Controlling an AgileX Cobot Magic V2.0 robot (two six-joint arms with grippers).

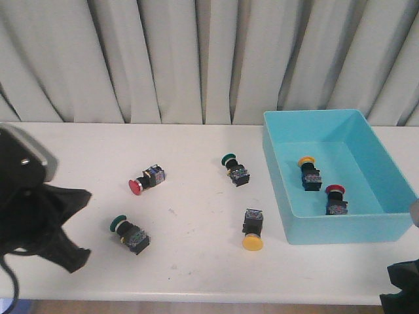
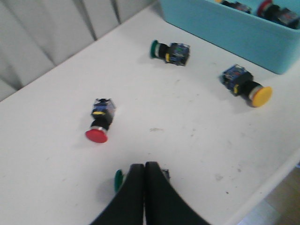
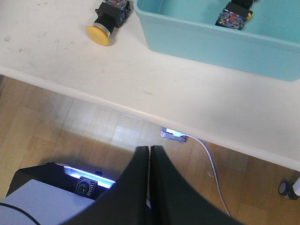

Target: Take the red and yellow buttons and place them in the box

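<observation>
A red button point(image 1: 137, 186) point(image 2: 97, 134) lies on its side on the white table, left of centre. On the table near the box's front left corner lies a yellow button point(image 1: 252, 241) point(image 2: 259, 95) point(image 3: 100, 33). The turquoise box point(image 1: 347, 229) point(image 3: 211, 44) at the right holds another yellow button point(image 1: 307, 163) and another red button point(image 1: 335, 191). My left gripper point(image 2: 144, 165) is shut and empty, hovering above a green button, nearer me than the red button on the table. My right gripper point(image 3: 149, 148) is shut and empty, off the table's front edge over the floor.
Two green-capped buttons lie on the table: one point(image 1: 230, 160) point(image 2: 154, 48) at the back centre, one point(image 1: 118, 224) point(image 2: 118, 180) at the front left, partly hidden under my left fingers. A curtain hangs behind the table. A cable point(image 3: 208, 154) hangs below the table's front edge.
</observation>
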